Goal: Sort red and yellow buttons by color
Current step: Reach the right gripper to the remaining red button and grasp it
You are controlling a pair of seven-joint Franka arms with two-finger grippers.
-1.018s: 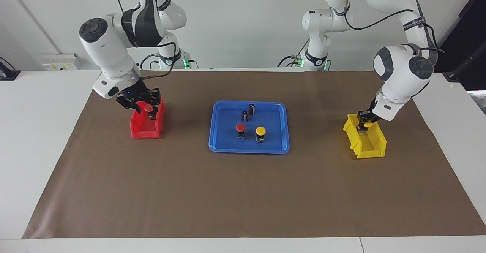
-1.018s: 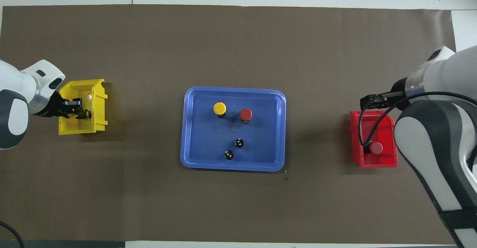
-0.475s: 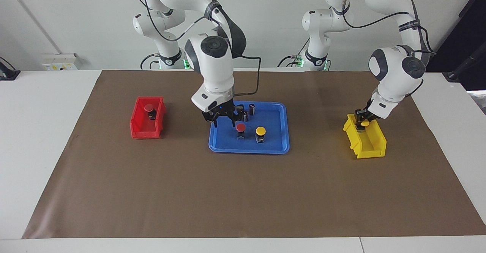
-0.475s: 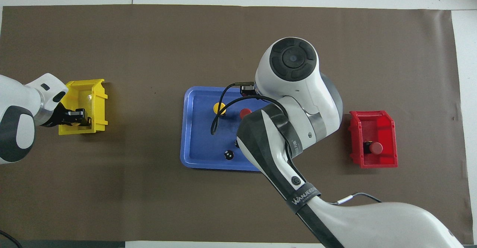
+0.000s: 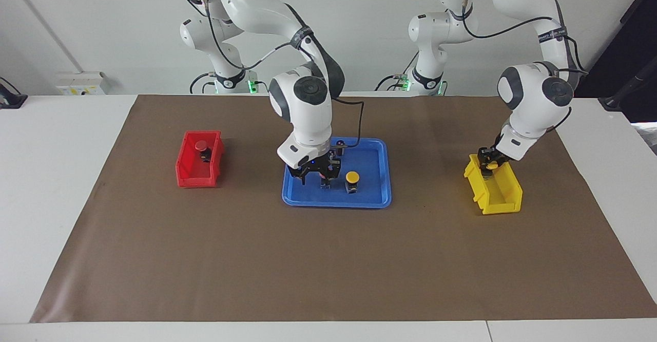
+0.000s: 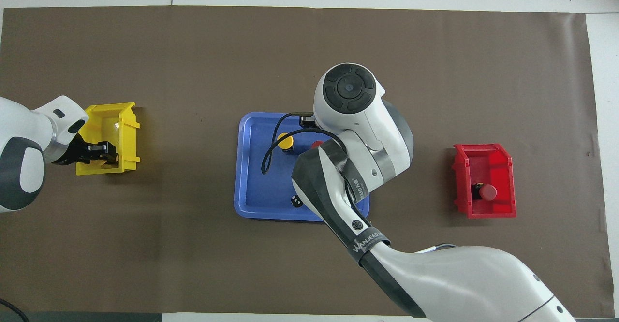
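A white wall is closing the room at the robots' end, and a white table is carrying a wide brown mat that is covering most of its top. The right arm is taking much space in the overhead view: it is lying across the blue tray and is hiding a good part of it there. The tray is sitting in the middle of the mat. The red bin is standing toward the right arm's end of the table and the yellow bin toward the left arm's end, both well apart from the tray.

The right gripper is hanging low over the tray, with its jaws standing apart, still above the tray's red button. In the overhead view only a small edge of this cap is showing beside the arm. I cannot tell whether the gripper is touching it.

The left gripper is hanging over the end of the yellow bin that is nearer to the robots. A second yellow button is showing at its tip, but whether the jaws are holding it or standing loose around it, I cannot tell.

The tray's yellow button is standing upright just beside the red one. Another red button is resting inside the red bin, upright. One dark cylinder is peeping out at the edge of the arm; the second one is hard to make out.
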